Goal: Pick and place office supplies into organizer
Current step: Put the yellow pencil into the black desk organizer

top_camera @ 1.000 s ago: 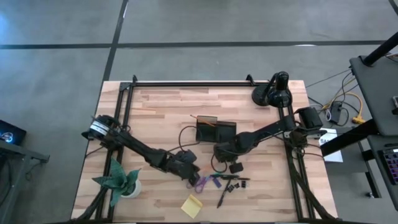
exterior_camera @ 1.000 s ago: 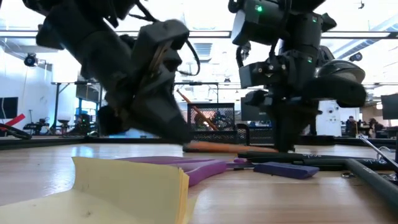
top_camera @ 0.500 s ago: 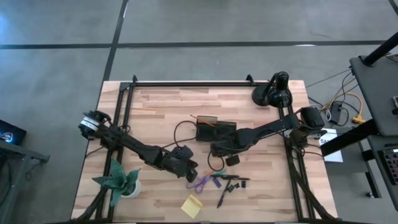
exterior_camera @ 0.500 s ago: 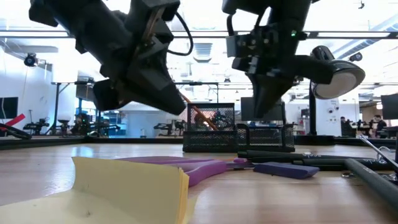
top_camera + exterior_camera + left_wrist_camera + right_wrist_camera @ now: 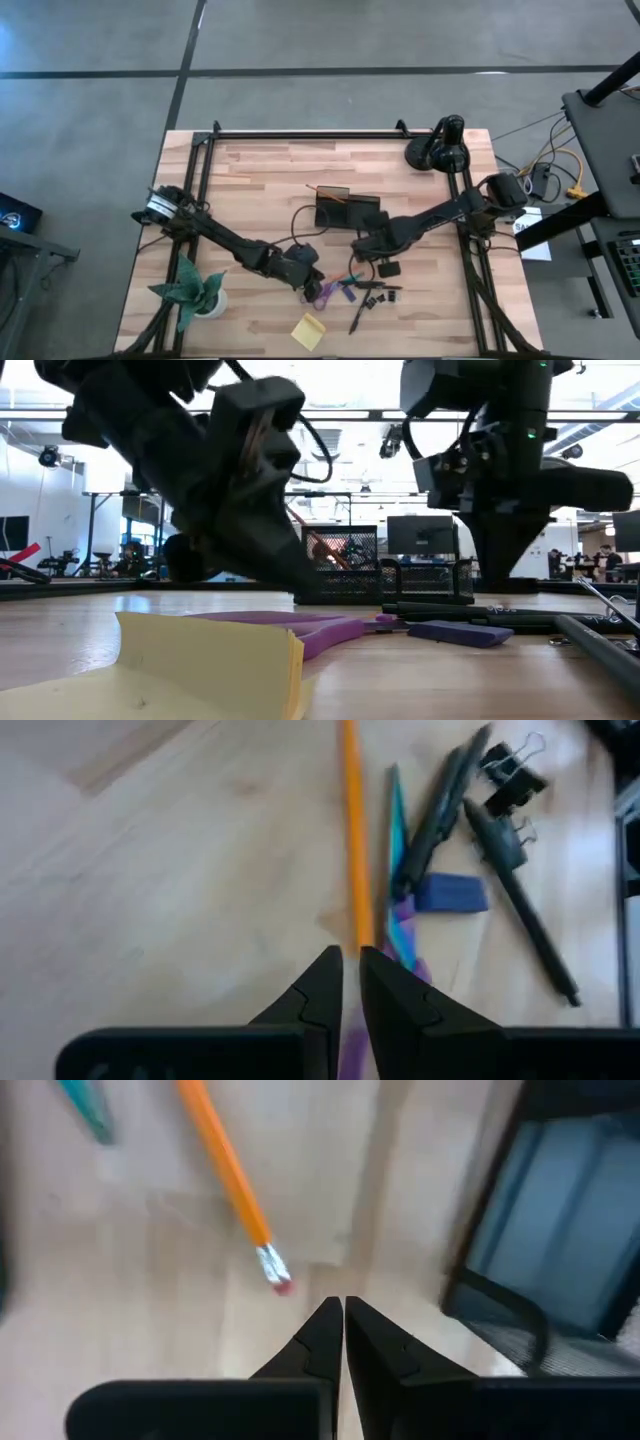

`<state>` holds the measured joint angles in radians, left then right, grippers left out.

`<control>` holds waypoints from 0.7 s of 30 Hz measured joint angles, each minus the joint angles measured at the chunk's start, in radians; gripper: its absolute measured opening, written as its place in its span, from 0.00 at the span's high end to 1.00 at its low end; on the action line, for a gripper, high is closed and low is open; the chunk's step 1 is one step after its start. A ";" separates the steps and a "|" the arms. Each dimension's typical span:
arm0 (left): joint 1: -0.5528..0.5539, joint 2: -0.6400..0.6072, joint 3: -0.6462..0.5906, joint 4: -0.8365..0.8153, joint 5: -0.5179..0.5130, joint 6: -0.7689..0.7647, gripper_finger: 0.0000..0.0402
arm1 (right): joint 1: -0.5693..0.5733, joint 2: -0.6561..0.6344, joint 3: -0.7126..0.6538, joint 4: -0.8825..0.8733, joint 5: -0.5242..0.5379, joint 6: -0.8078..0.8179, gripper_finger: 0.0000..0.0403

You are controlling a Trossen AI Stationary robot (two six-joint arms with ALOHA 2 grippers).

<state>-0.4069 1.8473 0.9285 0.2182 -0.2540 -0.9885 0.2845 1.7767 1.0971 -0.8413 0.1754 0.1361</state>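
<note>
Near the front of the bench [image 5: 250, 190], most of the sorting is left to do.

From above I see the organizer [image 5: 347, 210] at mid-bench with at least one orange pencil leaning in it, while the purple-handled scissors [image 5: 328, 293], black pen [image 5: 357, 318], clips [image 5: 383, 297] and yellow sticky-note pad [image 5: 308, 330] lie loose in front of it. My left pincer [image 5: 348, 982] is pressed nearly together and holds nothing, its tips just over a loose orange pencil [image 5: 352, 840] beside the scissors. My right pincer [image 5: 342, 1330] is shut and empty, hanging between that pencil's eraser end and the organizer. I judge nearly every item is waiting, and neither arm has a grip yet.
</note>
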 joint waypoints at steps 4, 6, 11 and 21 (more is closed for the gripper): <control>-0.006 0.008 0.005 0.008 0.017 0.000 0.94 | 0.036 0.000 -0.022 0.028 -0.002 0.050 0.98; -0.010 0.020 0.006 0.017 0.019 -0.011 0.94 | 0.050 0.000 -0.023 0.048 0.005 0.057 0.98; -0.038 0.054 0.013 0.016 0.020 -0.041 0.94 | 0.073 0.000 -0.022 0.071 0.018 0.069 0.98; -0.074 0.129 0.102 0.006 0.030 -0.071 0.94 | 0.086 -0.001 -0.007 0.086 0.120 0.065 0.98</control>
<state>-0.4808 1.9767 1.0307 0.2241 -0.2237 -1.0599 0.3706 1.7760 1.0901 -0.7549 0.2955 0.2016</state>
